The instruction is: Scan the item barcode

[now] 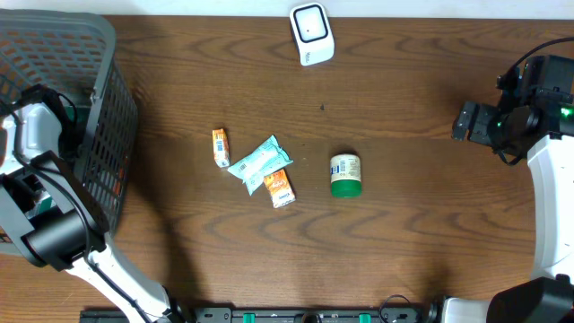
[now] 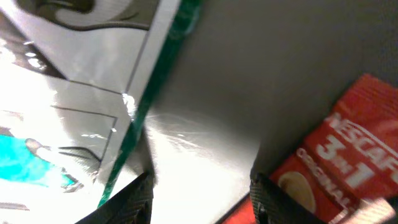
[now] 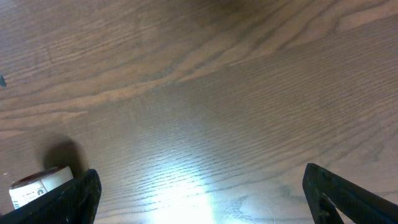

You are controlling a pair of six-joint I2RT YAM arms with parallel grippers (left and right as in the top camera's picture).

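My left gripper (image 2: 202,190) reaches down inside the dark mesh basket (image 1: 112,108), its jaws apart with only the grey floor between them. A red Nescafe 3-in-1 sachet (image 2: 339,155) lies by its right finger and a white and teal package (image 2: 62,106) by its left finger. The white barcode scanner (image 1: 311,33) stands at the table's far edge. My right gripper (image 1: 466,121) hovers open over bare wood at the right, holding nothing. A green-lidded jar (image 1: 345,174) lies at mid-table, and its white label end (image 3: 37,185) shows beside my right gripper's left finger.
Left of the jar lie a teal pouch (image 1: 260,161), an orange sachet (image 1: 281,188) and a small orange and white packet (image 1: 221,146). The basket fills the table's left end, with my left arm (image 1: 36,144) bent over its rim.
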